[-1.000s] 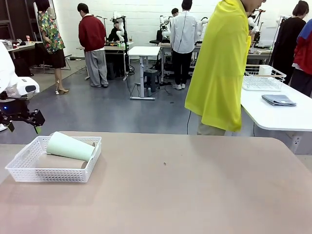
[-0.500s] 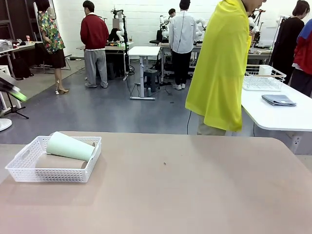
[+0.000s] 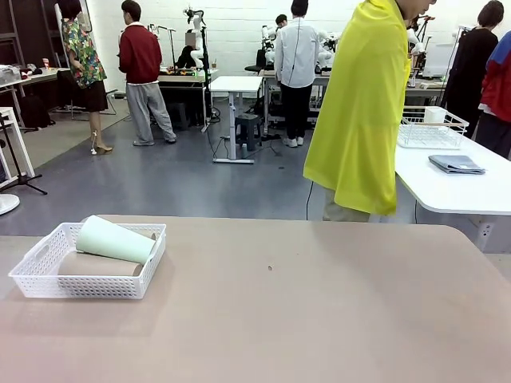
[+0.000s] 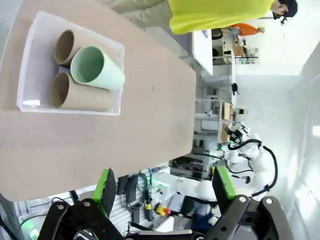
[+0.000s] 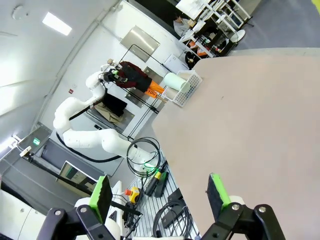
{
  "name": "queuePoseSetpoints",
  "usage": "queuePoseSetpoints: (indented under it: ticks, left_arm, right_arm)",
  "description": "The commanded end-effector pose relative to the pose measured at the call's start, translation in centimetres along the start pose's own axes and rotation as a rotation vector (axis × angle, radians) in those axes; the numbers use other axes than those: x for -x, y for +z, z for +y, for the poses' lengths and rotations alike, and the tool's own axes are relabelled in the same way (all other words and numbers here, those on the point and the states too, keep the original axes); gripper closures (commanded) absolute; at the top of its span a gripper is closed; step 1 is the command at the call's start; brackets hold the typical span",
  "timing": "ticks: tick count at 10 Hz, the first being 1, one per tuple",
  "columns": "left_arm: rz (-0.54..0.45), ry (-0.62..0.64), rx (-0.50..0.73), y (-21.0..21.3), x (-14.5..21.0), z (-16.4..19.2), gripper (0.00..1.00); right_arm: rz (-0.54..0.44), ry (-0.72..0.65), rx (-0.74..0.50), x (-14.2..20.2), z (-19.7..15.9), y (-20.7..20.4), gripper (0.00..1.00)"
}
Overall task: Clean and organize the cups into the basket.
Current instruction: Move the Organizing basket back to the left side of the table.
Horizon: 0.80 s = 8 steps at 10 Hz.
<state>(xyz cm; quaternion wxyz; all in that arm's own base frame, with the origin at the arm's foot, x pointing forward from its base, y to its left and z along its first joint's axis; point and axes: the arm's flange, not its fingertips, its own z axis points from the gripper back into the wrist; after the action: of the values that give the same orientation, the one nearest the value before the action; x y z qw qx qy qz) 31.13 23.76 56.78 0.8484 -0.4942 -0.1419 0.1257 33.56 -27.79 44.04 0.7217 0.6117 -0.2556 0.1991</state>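
While cups (image 4: 85, 75) lie in the basket (image 4: 30, 60), both grippers (image 4: 165, 187) (image 5: 157, 192) hover wide apart, empty

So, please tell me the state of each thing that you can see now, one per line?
Pale mint green matte cup: lying on its side, on top of the tan ones.
Two tan-brown matte cups: lying inside the basket.
White lattice plastic basket: upright on the table, holding three cups.
Left end effector: open, empty.
Right end effector: open, empty.
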Motion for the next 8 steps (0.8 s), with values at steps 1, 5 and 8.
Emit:
queuePoseSetpoints:
  ticks: [1,5,8]
  left_arm:
    - [0.122,0.064,-0.018,-2.0,-5.2,2.1,0.00]
    - [0.163,0.044,-0.019,-4.6,-6.9,4.7,0.00]
    - [0.184,0.081,0.003,-6.1,-6.8,5.2,0.00]
  right_arm:
    - [0.011,0.013,0.013,0.5,0.1,-0.5,0.00]
    - [0.011,0.013,0.013,0.5,0.1,-0.5,0.00]
    - [0.011,0.013,0.013,0.5,0.1,-0.5,0.00]
